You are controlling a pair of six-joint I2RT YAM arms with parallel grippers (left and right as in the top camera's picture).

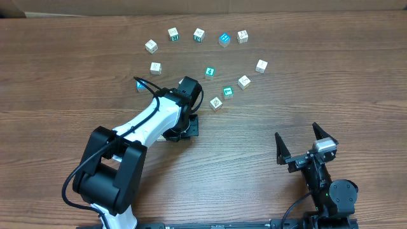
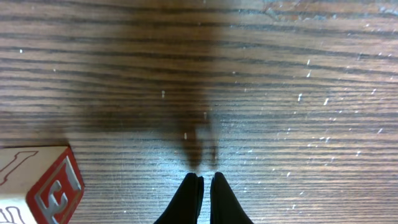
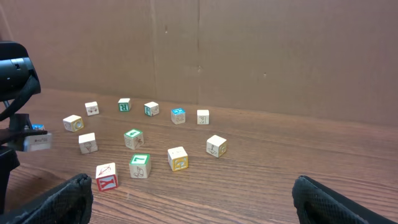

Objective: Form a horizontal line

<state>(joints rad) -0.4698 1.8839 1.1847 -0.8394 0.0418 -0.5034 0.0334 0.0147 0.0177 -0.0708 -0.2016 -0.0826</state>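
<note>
Your left gripper [image 2: 202, 194] is showing its fingers pressed together with nothing between them. The tips are pointing down at the bare table [image 2: 267, 93].

**Nearest thing.** The red-marked cube [image 2: 38, 186] is sitting just beside the fingers, at the lower left of the wrist view. It is apart from them and untouched. From above, this cube [image 1: 216, 104] is lying to the right of your left arm and slightly farther out.

**The row.** That cube is forming the near end of a row of four. Running outward from it are:
- the green cube with the white L [image 1: 227, 92]
- the pale cube with the yellow mark [image 1: 244, 81]
- the white cube with the dark drawing [image 1: 261, 65]

The row's long axis is running on a slant, near-left to far-right, and not straight across the table.

**Judgement.**
- The coming move is turning on that slant: either the near end goes outward or the far end comes in.
- Your left arm is the nearer one to the near end. With the fingers together it is suited to a nudge only; a pick would need them parted first.
- The teal cube [image 1: 209, 72] is lying farther out than the near end, so watch any outward push.

**Right arm.** Your right gripper [image 1: 299, 141] is standing with its fingers wide apart and empty, close to its base and well apart from every cube.
</note>
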